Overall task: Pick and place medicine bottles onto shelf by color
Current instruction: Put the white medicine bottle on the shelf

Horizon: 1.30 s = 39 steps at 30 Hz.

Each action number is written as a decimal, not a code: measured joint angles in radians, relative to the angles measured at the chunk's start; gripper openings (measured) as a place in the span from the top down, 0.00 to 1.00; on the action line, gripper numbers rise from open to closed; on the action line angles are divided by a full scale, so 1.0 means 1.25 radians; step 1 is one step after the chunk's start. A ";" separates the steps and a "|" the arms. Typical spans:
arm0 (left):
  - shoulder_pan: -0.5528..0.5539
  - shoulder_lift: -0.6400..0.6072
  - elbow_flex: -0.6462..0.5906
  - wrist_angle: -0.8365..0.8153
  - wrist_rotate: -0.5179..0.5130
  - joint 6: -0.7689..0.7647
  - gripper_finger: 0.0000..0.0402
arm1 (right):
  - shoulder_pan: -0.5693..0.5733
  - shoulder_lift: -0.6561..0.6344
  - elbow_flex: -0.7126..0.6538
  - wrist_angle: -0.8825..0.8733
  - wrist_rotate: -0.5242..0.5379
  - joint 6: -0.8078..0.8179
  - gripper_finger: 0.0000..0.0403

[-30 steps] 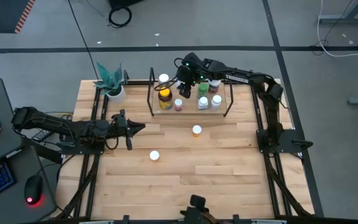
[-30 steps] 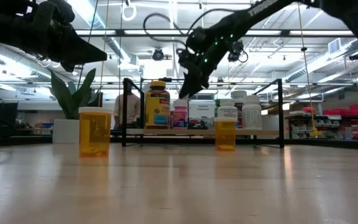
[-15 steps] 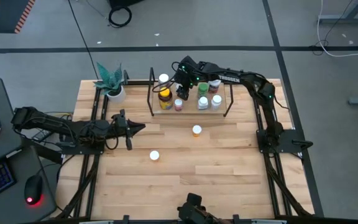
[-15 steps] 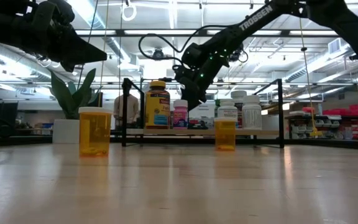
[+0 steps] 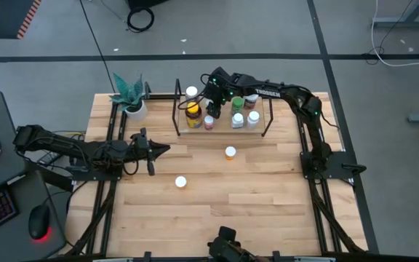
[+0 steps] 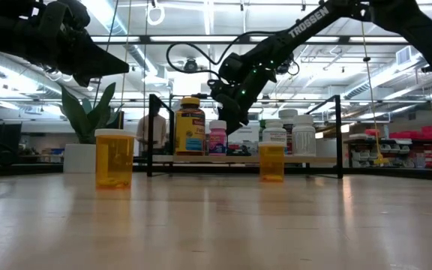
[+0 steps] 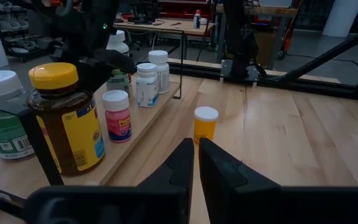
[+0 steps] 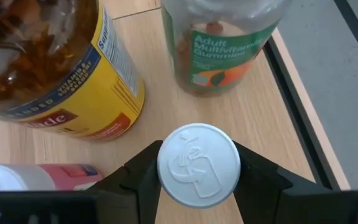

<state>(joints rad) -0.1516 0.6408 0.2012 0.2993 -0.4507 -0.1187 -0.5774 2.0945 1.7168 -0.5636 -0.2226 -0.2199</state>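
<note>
The shelf (image 5: pixel 265 121) stands at the table's far middle and carries several medicine bottles: the large amber one with a yellow lid (image 5: pixel 193 111), a pink one (image 5: pixel 209 123) and white-capped ones (image 5: pixel 238 121). My right gripper (image 8: pixel 199 167) is low over the shelf, just right of the amber bottle (image 8: pixel 55 74), shut on a white-capped bottle (image 8: pixel 199 163). Two orange white-capped bottles (image 5: pixel 230 153) (image 5: pixel 181 182) stand on the bare table. My left gripper (image 5: pixel 160 151) hovers shut above the table's left side, pointing right. My right gripper holds the white-capped bottle by its cap (image 8: pixel 199 163), pinched between the two fingers (image 8: pixel 143 168), which come from above pointing down. The cap hides the bottle's body. Whether its base rests on the shelf I cannot tell.
A white pot with a green plant (image 5: pixel 131 98) stands at the far left, beside the shelf's left end frame (image 5: pixel 178 109). A green-labelled gummies bottle (image 8: pixel 222 37) stands close to the held bottle. Black rails (image 5: pixel 113 131) run along both table sides. Bare wood lies near the front edge.
My right gripper has come down toward the shelf and a little toward the table's left, beside the amber bottle, mostly in the first half second. It has hardly moved since.
</note>
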 joint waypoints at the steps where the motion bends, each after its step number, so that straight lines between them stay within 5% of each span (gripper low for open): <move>1: 0.000 0.000 0.000 0.000 0.000 0.000 0.93 | 0.000 0.000 0.000 0.001 0.000 0.000 0.57; 39: 0.000 0.000 0.000 0.000 0.000 0.000 0.93 | 0.000 0.000 0.000 -0.017 -0.012 -0.008 0.51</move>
<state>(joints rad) -0.1516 0.6408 0.2008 0.2996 -0.4507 -0.1190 -0.5774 2.0941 1.7168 -0.5854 -0.2379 -0.2295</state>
